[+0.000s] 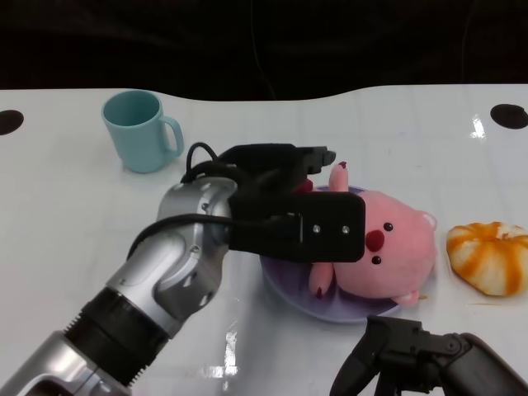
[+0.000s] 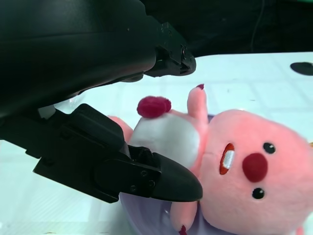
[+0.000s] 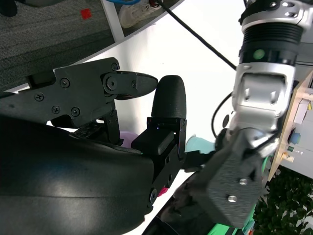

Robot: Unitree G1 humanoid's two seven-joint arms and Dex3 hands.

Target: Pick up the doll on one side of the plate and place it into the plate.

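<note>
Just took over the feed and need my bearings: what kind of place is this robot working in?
Probably a lab or test bench, not a home: a plain white table holds staged props, a pink plush doll on a lavender plate, a teal ceramic mug. The right wrist view shows grey carpet and cables.

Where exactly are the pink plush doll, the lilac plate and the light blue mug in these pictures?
pink plush doll [image 1: 392, 247]: head view, on its face beside the red nose.
lilac plate [image 1: 290, 299]: head view, on its bare front-left rim.
light blue mug [image 1: 136, 136]: head view, on its outer wall.
</note>
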